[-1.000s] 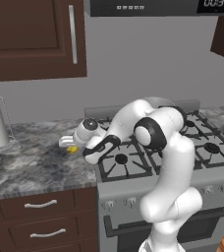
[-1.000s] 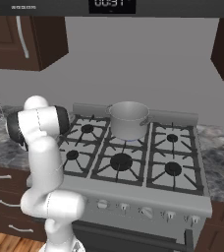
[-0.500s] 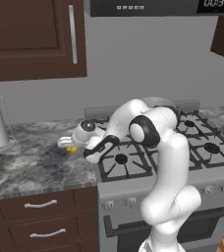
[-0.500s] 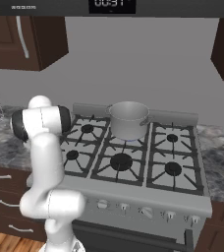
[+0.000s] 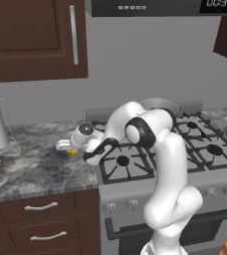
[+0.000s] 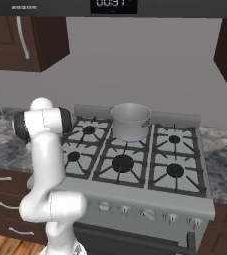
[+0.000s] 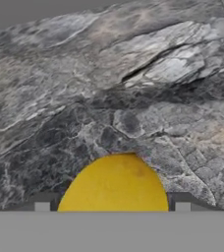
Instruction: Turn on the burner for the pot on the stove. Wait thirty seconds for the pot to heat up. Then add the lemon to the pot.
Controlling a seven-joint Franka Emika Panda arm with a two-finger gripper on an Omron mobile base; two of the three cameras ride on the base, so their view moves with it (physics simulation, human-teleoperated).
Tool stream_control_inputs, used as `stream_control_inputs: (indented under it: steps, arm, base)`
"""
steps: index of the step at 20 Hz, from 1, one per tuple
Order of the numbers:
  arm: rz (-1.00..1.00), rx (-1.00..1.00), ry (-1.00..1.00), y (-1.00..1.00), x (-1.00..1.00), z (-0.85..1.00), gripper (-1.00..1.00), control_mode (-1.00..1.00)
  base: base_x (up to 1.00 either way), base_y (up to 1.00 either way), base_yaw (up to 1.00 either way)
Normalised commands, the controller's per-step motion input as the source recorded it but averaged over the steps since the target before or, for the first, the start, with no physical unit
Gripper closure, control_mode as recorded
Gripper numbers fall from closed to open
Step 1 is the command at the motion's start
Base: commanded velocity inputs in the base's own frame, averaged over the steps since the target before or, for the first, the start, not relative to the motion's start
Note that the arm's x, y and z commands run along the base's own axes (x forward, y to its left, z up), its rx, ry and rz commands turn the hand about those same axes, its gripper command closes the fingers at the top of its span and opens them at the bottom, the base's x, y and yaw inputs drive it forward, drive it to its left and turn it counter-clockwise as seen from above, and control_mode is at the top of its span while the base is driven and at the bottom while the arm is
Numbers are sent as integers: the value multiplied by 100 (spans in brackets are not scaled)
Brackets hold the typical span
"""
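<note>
Your end effector (image 5: pixel 69 148) sits low over the veined grey stone surface (image 5: pixel 31 169), left of the stove (image 6: pixel 135 164). The lemon (image 7: pixel 115 183), a smooth round yellow fruit, lies between its two dark fingertips (image 7: pixel 42 203), which stand apart on either side; you cannot tell whether they touch it. The plain cylindrical metal pot (image 6: pixel 130 121) stands on the black grate at the back of the stove, over a burner (image 6: pixel 131 143) showing a faint blue flame.
</note>
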Motion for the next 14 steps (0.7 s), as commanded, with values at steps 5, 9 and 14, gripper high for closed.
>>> stream_control_inputs:
  steps: [5, 9, 14]
  arm:
    - [0, 0, 0, 0, 0, 0, 100, -100]
    - [0, 0, -33, 0, -3, 31, 100, -100]
    - [0, 0, -44, 0, -10, 76, 100, -100]
  base:
    - [0, 0, 0]
    - [0, 0, 0]
    - [0, 0, 0]
